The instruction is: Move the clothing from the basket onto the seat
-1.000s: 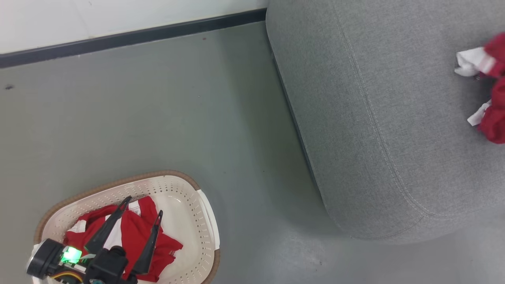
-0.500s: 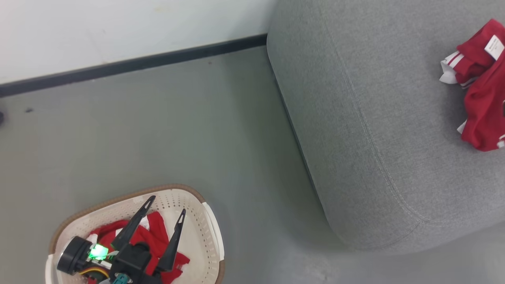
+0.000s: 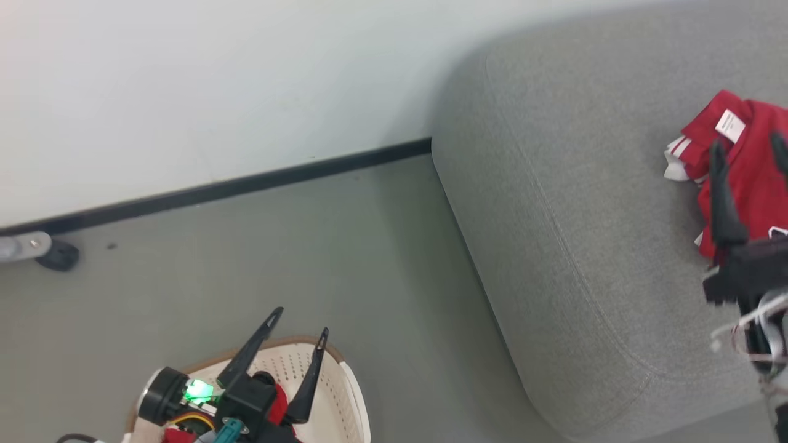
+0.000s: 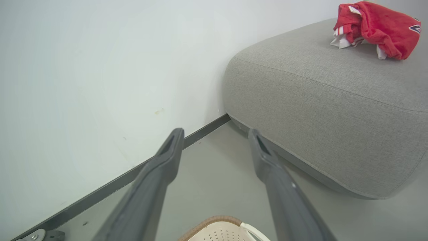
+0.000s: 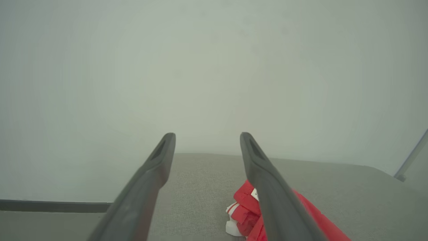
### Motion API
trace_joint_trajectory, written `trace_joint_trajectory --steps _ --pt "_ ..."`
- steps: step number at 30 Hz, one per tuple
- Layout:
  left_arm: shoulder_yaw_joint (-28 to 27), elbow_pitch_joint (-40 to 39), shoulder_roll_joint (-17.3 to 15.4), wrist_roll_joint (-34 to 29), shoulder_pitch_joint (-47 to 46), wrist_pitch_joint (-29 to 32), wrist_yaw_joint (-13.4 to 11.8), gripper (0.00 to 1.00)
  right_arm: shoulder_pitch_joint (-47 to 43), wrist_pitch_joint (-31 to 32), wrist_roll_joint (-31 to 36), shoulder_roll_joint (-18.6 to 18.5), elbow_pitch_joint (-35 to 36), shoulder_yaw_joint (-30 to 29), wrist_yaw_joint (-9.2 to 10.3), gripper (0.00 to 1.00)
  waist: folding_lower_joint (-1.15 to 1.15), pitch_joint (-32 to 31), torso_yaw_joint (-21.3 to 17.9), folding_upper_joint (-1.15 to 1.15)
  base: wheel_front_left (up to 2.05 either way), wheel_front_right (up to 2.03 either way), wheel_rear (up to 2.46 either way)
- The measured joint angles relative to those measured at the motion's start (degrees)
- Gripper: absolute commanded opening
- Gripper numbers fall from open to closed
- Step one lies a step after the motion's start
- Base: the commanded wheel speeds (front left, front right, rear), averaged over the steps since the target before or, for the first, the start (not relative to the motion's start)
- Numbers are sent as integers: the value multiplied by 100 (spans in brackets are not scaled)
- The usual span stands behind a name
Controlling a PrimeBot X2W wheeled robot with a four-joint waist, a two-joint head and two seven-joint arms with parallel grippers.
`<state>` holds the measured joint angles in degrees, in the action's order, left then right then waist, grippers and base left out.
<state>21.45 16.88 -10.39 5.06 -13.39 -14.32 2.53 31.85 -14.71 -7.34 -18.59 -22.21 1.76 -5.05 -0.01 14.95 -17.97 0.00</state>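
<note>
- Hovering over the basket (image 3: 337,394), the left gripper (image 3: 302,320) has its fingers spread wide and empty, apparently placed to dip in for another piece.
- Red clothing (image 3: 280,403) shows in the basket beneath that gripper, mostly hidden by the wrist, so the job looks only partly done.
- One red bundle (image 3: 748,178) lies on the seat (image 3: 554,215), well in from the rounded edge, where it is unlikely to slide off.
- The right gripper (image 3: 746,141) hangs over that bundle, jaws apart and holding nothing; whether it touches the cloth I cannot tell.
- The basket stands on the floor (image 3: 308,246) near the seat's corner but apart from it, which likely keeps each carry short.
</note>
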Motion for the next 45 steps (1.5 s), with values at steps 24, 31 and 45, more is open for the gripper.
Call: trace_joint_trajectory --steps 24,31,45 --pt "649 381 530 -110 278 0 55 100 -3503 0 122 509 2193 -125 517 100 0 -1634 558 -1 0 0 0" --pt "712 328 553 -131 359 0 56 100 -3616 0 120 670 2381 -129 614 100 1 -1716 729 -1 0 0 0" --pt "635 323 588 -129 366 0 41 100 -3768 0 27 730 2626 -160 646 100 1 -1726 1017 0 0 0 0"
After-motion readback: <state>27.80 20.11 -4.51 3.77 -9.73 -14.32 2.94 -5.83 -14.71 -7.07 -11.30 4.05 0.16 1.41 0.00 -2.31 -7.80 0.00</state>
